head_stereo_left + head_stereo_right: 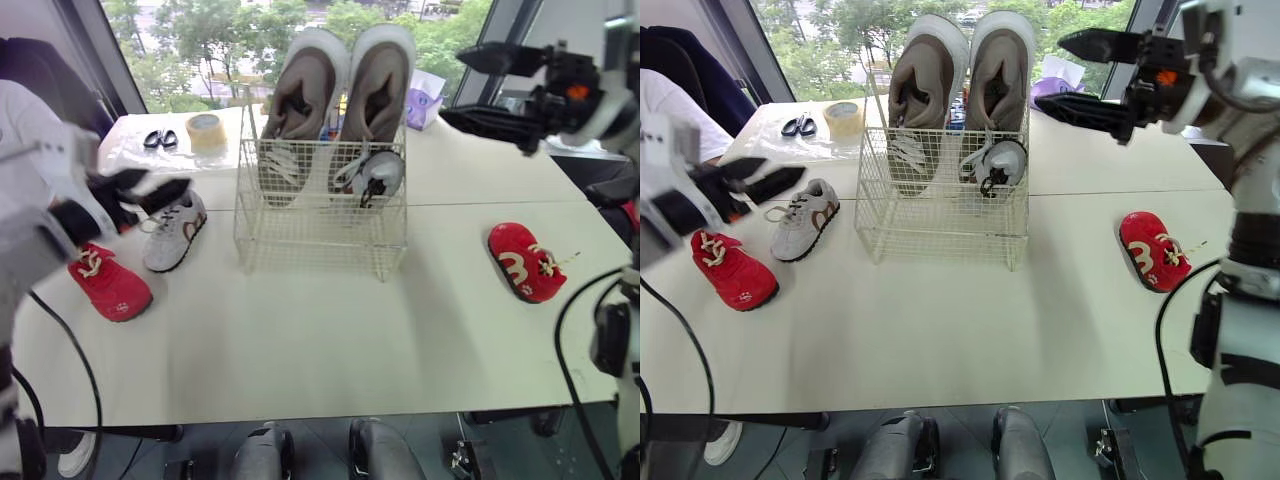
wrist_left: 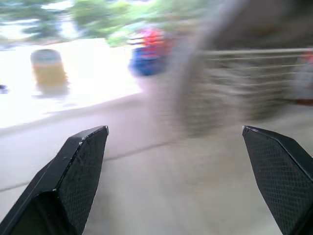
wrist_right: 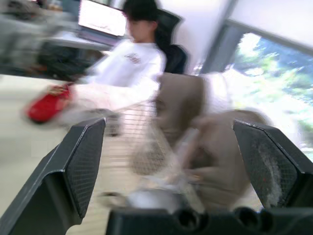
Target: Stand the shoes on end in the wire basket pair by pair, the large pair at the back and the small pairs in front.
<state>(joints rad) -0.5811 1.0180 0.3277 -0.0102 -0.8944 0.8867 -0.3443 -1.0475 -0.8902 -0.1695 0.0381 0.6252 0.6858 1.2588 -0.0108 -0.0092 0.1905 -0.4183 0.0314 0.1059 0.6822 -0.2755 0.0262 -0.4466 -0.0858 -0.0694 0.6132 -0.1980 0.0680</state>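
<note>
Left eye view: wire basket [image 1: 320, 235] stood mid-table [image 1: 320, 340] w/ large pair [image 1: 380, 85] on end at back & one small grey shoe [image 1: 375, 175] upright in front of it; three small shoes lay outside.

Risks, as I judged: loose grey shoe [image 1: 175, 232] had slack laces, so a grab on lace or upper alone could let it swing & drop; left red shoe [image 1: 108, 285] lay just beside it & could get shoved toward table edge; basket looked light, so a nudge on its wall could tip the shoes inside.

Left claw [image 1: 165, 185] hung near loose grey shoe's heel end, fingers apart, empty, apparently not touching; right claw [image 1: 452, 88] was raised right of basket top, fingers apart, empty, w/ right red shoe [image 1: 525, 262] well below it.
</note>
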